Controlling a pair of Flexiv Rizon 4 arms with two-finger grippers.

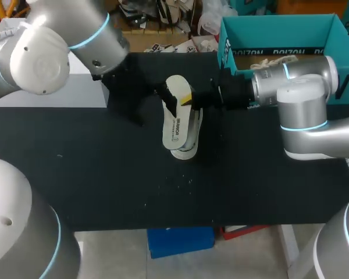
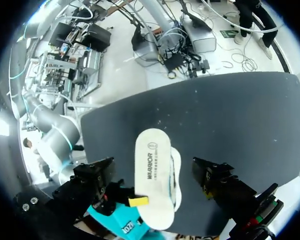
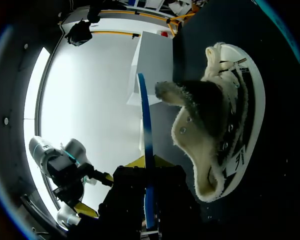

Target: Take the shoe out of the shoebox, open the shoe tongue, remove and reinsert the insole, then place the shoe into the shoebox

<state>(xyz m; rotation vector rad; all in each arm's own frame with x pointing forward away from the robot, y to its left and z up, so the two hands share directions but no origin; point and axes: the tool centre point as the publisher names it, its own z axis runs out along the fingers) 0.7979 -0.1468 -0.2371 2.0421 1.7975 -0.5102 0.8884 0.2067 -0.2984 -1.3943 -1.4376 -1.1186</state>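
A black table (image 1: pixel 104 174) seen from above, with two robot arms coming in from either side. Nearest, around the middle of the table, a pale shoe (image 1: pixel 186 150) lies well outside its box. In the right wrist view its mouth gapes wide, showing a fleecy lining (image 3: pixel 200 125) and loosened laces (image 3: pixel 235 95). Raised over the shoe and hiding most of it is a white insole (image 1: pixel 174 113), fully out of the shoe. The right gripper (image 1: pixel 187 100) is clenched on the insole's far end, with a yellow tip pressed to each face of it. The left gripper (image 2: pixel 154 175) hangs above with its jaws spread; its dark fingers (image 2: pixel 102 172) stand either side of the insole without touching it, so it grasps nothing. Farthest off, at the table's back right edge behind the right arm, the teal shoebox (image 1: pixel 279 18) stands open; what look like cream shoelaces show in the part of it that can be seen. As a judgement, the task looks about halfway done: the shoe is out, its tongue appears opened and the insole is removed. Sliding the insole back in and returning the shoe to the shoebox remain.
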